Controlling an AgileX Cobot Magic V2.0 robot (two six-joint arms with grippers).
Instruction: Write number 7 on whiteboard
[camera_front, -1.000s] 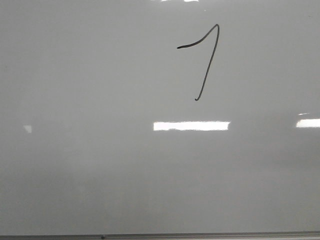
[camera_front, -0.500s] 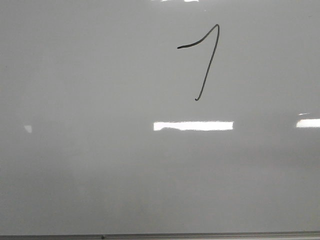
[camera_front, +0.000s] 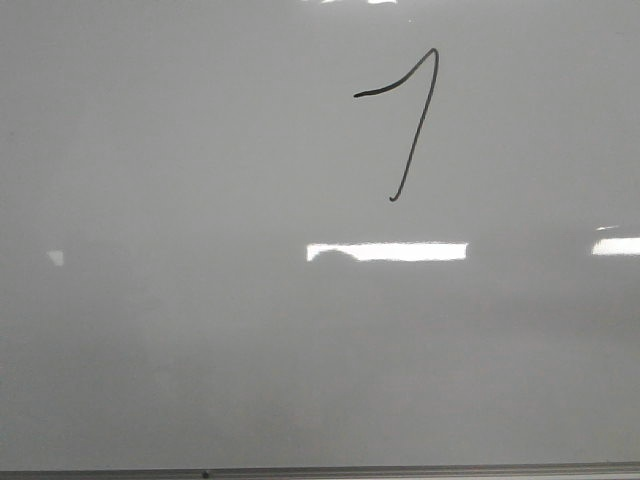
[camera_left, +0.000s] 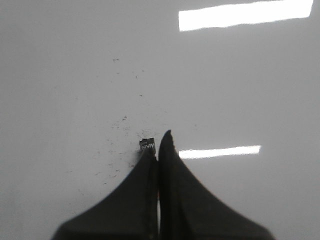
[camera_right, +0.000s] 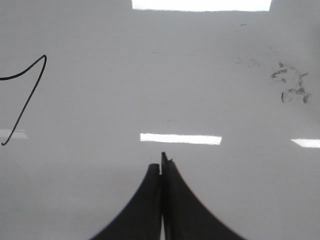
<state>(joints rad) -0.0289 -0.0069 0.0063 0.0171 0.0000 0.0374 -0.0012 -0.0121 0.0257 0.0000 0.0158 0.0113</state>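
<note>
The whiteboard (camera_front: 200, 300) fills the front view, pale and glossy. The number 7 (camera_front: 412, 150) is a thin dark stroke on its upper right part, with a short top bar rising to a peak and a long slanted stem. No gripper shows in the front view. In the left wrist view my left gripper (camera_left: 158, 145) is shut over the bare board (camera_left: 75, 75), with a small printed label at one fingertip. In the right wrist view my right gripper (camera_right: 160, 162) is shut with nothing visible in it. The number 7 (camera_right: 26, 100) lies off to its side, well apart.
The board's thin grey metal bottom edge (camera_front: 320, 472) runs along the near side. Bright rectangular light reflections (camera_front: 385, 251) lie below the number. Dark smudges (camera_right: 290, 85) mark the board in the right wrist view, and fine specks (camera_left: 120, 125) lie near the left fingertips.
The number and the board look the same. Only the bright reflection below the number has lengthened slightly to the right.
</note>
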